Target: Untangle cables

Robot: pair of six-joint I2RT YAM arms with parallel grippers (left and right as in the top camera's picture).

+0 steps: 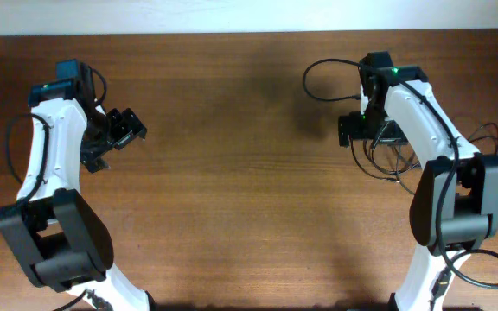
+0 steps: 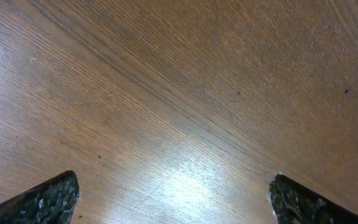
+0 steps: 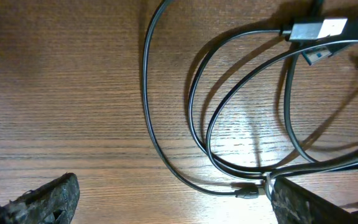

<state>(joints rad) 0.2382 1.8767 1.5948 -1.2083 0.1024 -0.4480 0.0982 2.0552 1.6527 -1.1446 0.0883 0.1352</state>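
The cables (image 3: 197,124) are thin black cords lying in loose overlapping loops on the wooden table. A silver-tipped USB plug (image 3: 319,28) lies at the upper right and a small black plug (image 3: 247,191) lies next to my right finger. In the overhead view the cables (image 1: 379,168) lie partly under my right arm. My right gripper (image 3: 173,205) is open just above the table, with the loops between and beside its fingers; it also shows in the overhead view (image 1: 349,130). My left gripper (image 2: 173,205) is open and empty over bare wood, at the far left (image 1: 124,130).
A thicker black cable loop (image 1: 318,82) hangs from the right arm's wrist. More thin cords (image 1: 491,138) trail off to the right of the right arm. The table's back edge (image 1: 249,33) meets a white wall.
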